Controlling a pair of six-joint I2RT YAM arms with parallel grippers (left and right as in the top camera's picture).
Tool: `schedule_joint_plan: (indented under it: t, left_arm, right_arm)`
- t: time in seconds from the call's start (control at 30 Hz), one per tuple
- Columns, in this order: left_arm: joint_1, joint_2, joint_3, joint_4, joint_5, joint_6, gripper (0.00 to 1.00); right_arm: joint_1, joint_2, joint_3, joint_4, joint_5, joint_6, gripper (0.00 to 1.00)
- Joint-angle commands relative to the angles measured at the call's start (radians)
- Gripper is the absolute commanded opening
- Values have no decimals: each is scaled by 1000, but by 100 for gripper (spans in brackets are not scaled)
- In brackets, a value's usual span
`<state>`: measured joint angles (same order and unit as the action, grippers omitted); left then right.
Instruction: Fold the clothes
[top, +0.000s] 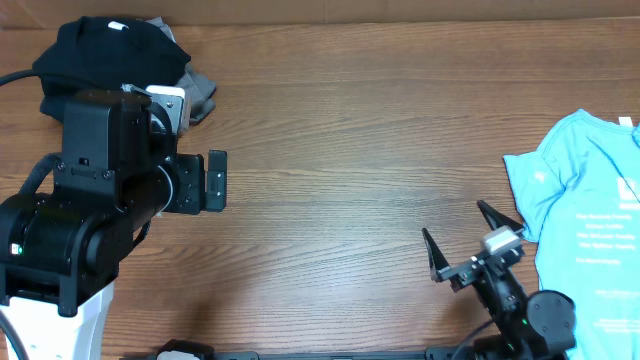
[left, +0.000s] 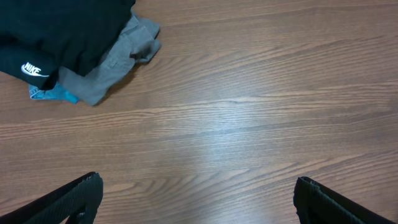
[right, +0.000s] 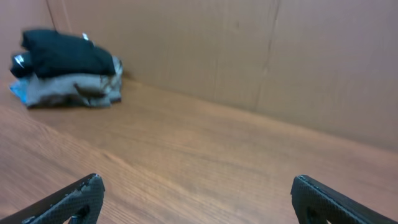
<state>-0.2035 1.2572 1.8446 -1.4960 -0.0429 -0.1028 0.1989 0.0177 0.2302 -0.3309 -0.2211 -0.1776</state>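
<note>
Left gripper (left: 196, 183): jaws spread, empty.
Right gripper (top: 455, 218): jaws spread, empty, lower right.
Clothes pile (top: 100, 50): upper left; your left arm overlaps it.
Blue T-shirt (top: 590, 200): right edge.

Desk (top: 350, 120) brown wood-grain. My fingers (left: 68, 202) black. Black garment (left: 68, 28), white swoosh (left: 34, 68); grey garment (left: 115, 59). Shirt (top: 580, 180) light blue, white print (top: 605, 225).

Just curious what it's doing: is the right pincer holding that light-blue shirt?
No, the right pincer is open and empty, beside the light-blue shirt.
</note>
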Motion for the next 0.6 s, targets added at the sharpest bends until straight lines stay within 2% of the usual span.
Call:
schedule_joint_plan:
  t: [0.0,0.17,0.57]
  left_arm:
    - [-7,0,8,4,-13,-17,100]
    - [-7,0,8,4,-13,-17,100]
    - [-7,0,8,4,-13,-17,100]
  right_arm:
    - [10,-14,-99,57,-5,-2,100]
    - [10,-15,-164,136,-8,-2,100]
    - [10,-14,-166,128,-7,-2,100]
